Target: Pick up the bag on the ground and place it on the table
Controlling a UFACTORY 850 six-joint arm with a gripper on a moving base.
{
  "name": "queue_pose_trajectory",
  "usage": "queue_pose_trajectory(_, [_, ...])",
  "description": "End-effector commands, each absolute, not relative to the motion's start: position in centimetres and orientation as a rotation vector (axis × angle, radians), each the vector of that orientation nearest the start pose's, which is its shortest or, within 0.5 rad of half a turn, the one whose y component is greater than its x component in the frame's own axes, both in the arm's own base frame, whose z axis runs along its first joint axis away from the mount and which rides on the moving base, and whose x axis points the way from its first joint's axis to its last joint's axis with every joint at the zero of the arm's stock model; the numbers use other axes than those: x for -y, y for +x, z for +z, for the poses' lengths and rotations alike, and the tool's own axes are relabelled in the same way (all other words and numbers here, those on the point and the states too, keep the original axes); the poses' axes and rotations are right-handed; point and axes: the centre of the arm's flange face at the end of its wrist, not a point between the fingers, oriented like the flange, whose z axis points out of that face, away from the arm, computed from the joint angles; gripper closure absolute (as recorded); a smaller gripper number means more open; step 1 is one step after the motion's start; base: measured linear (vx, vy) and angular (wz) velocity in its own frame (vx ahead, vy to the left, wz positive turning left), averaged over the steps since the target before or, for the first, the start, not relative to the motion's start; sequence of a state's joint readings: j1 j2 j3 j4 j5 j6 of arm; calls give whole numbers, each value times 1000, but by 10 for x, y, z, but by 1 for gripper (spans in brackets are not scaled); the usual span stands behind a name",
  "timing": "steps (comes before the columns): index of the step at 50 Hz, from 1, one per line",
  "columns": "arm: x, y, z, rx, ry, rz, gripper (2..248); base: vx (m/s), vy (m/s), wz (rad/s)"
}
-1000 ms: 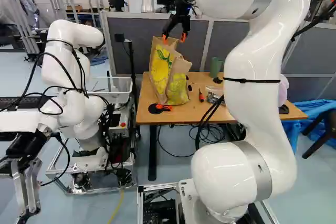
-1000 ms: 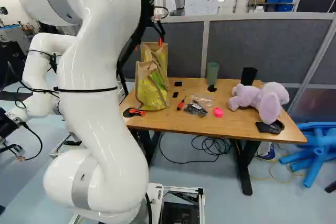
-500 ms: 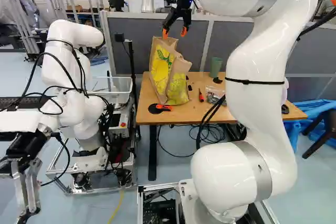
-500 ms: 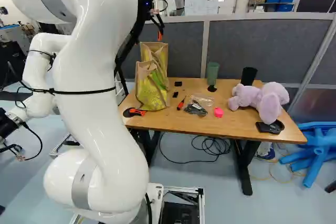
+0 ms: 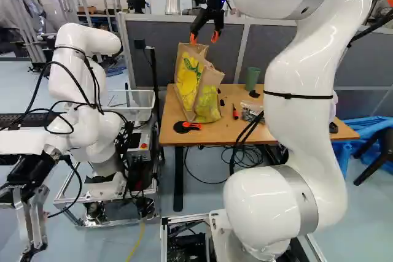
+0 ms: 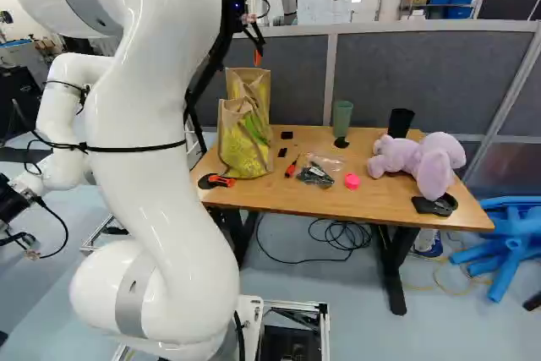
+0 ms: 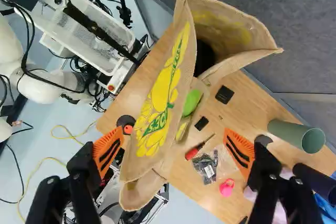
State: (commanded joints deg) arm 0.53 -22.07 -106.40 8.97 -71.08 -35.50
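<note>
Let us say that twelve o'clock on the table (image 6: 372, 200) is its far edge, by the grey partition (image 6: 423, 73). The bag (image 5: 189, 81) stands there at about ten o'clock, upright, with its mouth open. The round black thing with an orange handle (image 6: 221, 181) is just beside its foot, the green cup (image 6: 342, 116) is near twelve, and the purple soft toy (image 6: 433, 166) is near three.

What has just changed is our gripper (image 5: 204, 37). One second ago its fingertips were down at the top of the bag; now they are a little higher, just above it. In the last half second we see almost no more motion. The bag has not moved on the table, and our base also stays in its place.

In the wrist view the two fingers are spread wide, with the orange pads (image 7: 244, 145) well apart, and we hold nothing. For the task this means, we judge, that the placing is done and only the retreat remains. We should first go straight up, and only after this swing away, because a finger could catch the soft rim and tip the bag over.
</note>
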Motion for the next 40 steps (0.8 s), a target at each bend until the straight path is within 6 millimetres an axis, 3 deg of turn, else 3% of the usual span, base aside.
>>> queue_pose_trajectory(23, [-19,606,746,891,-2904,-407,3,-14,0,1])
queue_pose_trajectory(40, [-19,606,746,891,-2904,-407,3,-101,-2,6])
